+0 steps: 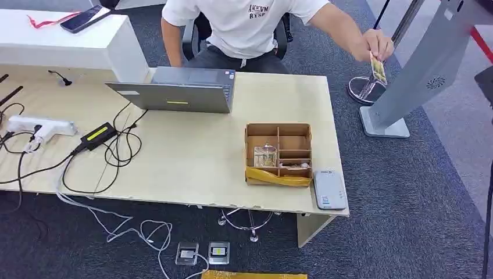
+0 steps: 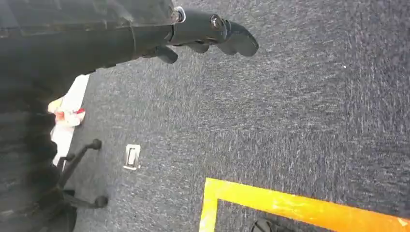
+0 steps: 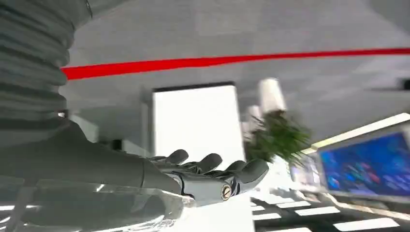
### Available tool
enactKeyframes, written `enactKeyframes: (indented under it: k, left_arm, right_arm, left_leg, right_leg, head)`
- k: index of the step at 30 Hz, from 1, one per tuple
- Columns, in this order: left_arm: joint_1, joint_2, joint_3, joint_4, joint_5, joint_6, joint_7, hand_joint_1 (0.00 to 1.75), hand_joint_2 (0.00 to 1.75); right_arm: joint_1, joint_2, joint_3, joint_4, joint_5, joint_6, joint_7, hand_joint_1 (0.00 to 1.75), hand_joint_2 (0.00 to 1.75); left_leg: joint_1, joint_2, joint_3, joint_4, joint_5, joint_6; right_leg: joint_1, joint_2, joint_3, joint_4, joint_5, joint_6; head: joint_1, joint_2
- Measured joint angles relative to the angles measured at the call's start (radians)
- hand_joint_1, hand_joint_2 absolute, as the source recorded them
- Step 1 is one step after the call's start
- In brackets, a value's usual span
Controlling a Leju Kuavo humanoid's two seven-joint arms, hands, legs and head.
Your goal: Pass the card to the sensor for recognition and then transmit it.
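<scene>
The left arm hangs free, the right is raised: left robot hand (image 2: 212,36) and right robot hand (image 3: 212,174) hold nothing, fingers loosely spread.

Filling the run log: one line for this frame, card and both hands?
card: held by person's hand beside grey kiosk | left hand: empty, hanging over carpet | right hand: empty, fingers extended

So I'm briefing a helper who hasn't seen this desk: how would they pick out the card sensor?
Start at the light wooden desk and go to its front right corner, past the brown cardboard divider box. The card sensor lies flat just right of that box, at the desk's edge. It is a small pale grey slab with rounded corners, unlike the open laptop farther back.
</scene>
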Motion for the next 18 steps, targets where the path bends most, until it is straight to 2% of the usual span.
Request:
enactKeyframes:
  k: [4, 8, 10, 13, 18]
  left_arm:
    - [-0.002, -0.005, -0.017, 0.0, 0.001, 0.0, -0.005, 0.0, 1.75]
    - [-0.002, -0.005, -0.03, 0.0, 0.006, 0.0, -0.007, 0.0, 1.75]
    - [-0.002, -0.005, -0.036, 0.0, 0.011, 0.001, -0.012, 0.0, 1.75]
    - [-0.003, -0.004, -0.053, 0.0, 0.023, 0.004, -0.026, 0.0, 1.75]
    - [-0.005, -0.003, -0.072, 0.0, 0.041, 0.006, -0.029, 0.0, 1.75]
  right_arm:
    - [-0.041, -0.012, 0.114, -0.048, -0.047, -0.107, 0.0, 0.0, 1.75]
    - [-0.062, -0.033, 0.206, -0.056, -0.101, -0.174, 0.0, 0.0, 1.75]
    - [-0.08, -0.044, 0.253, -0.056, -0.155, -0.235, -0.008, 0.0, 1.75]
    - [-0.113, -0.056, 0.366, -0.053, -0.225, -0.341, -0.036, 0.0, 1.75]
    - [-0.14, -0.055, 0.513, -0.047, -0.248, -0.406, -0.087, 0.0, 1.75]
  left_leg:
    - [0.001, -0.001, 0.0, 0.0, 0.0, 0.0]
    - [0.001, -0.001, 0.0, 0.0, 0.0, 0.0]
    - [0.001, -0.001, 0.0, 0.0, 0.0, 0.0]
    - [0.001, -0.001, 0.0, 0.0, 0.0, 0.0]
    - [0.002, -0.001, 0.0, 0.0, 0.0, 0.0]
  right_leg:
    - [0.001, -0.001, 0.0, 0.0, 0.0, 0.0]
    - [0.001, 0.0, 0.0, 0.0, 0.0, 0.0]
    - [0.001, 0.0, 0.0, 0.0, 0.0, 0.0]
    - [0.001, 0.0, 0.0, 0.0, 0.0, 0.0]
    - [0.002, 0.0, 0.0, 0.0, 0.0, 0.0]
  head:
    - [0.001, 0.0]
    - [0.001, 0.0]
    - [0.0, 0.0]
    - [0.001, 0.0]
    - [0.001, 0.0]
